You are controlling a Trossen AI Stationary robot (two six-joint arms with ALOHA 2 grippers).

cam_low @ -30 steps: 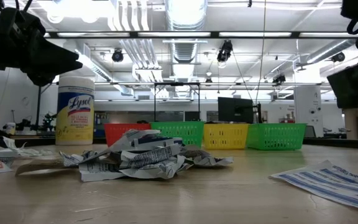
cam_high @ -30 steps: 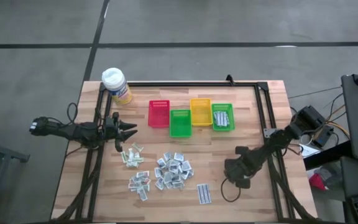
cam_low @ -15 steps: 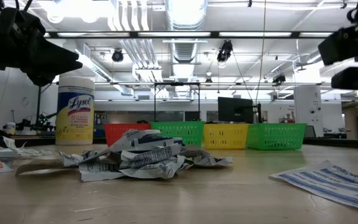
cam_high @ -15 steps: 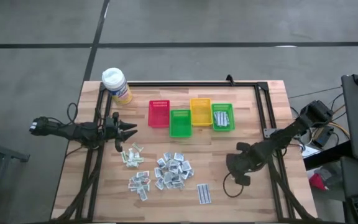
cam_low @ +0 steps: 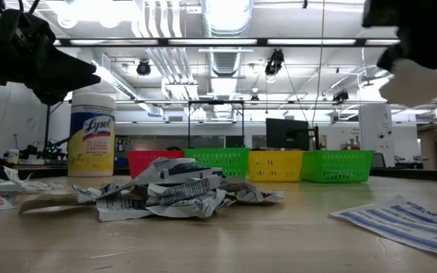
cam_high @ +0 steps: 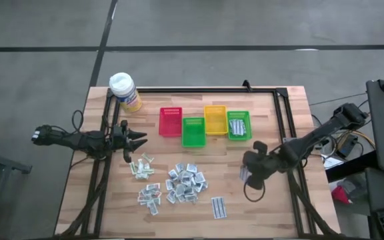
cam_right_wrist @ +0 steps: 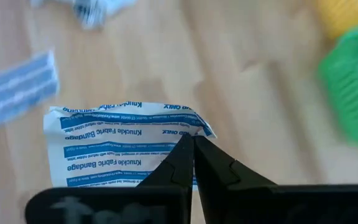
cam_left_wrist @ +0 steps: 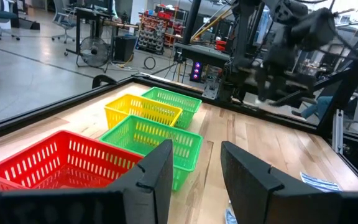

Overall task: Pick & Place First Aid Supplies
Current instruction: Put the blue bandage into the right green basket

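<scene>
My right gripper (cam_high: pixel 248 175) hangs above the table's right half, shut on one white first aid packet with blue print (cam_right_wrist: pixel 117 146), seen pale in the low view (cam_low: pixel 419 82). More first aid supplies lie on the wood: a middle heap (cam_high: pixel 187 183), a smaller heap (cam_high: pixel 149 195), greenish sachets (cam_high: pixel 141 167) and blue-striped strips (cam_high: pixel 219 207). My left gripper (cam_high: pixel 139 140) waits open over the table's left side, pointing level toward the bins. My right gripper pinches the packet near one of its short ends (cam_right_wrist: pixel 166 140) between its two shut fingertips. The fingers slant downward from the table's right side. The packet juts out past the tips, spread flat and lifted clear of the table.
Four small bins stand in a row at the back: red (cam_high: pixel 171 121), green (cam_high: pixel 193 132), yellow (cam_high: pixel 215 119) and a second green one (cam_high: pixel 239 125) holding packets. A yellow wipes canister (cam_high: pixel 125 91) stands at the far left corner. A black frame (cam_high: pixel 282 127) rims the table.
My right gripper has risen from the tabletop and drifted toward the far edge, tipping and rolling as it went. It stays shut, and the packet has come up with it, lifted clear of the wood.
</scene>
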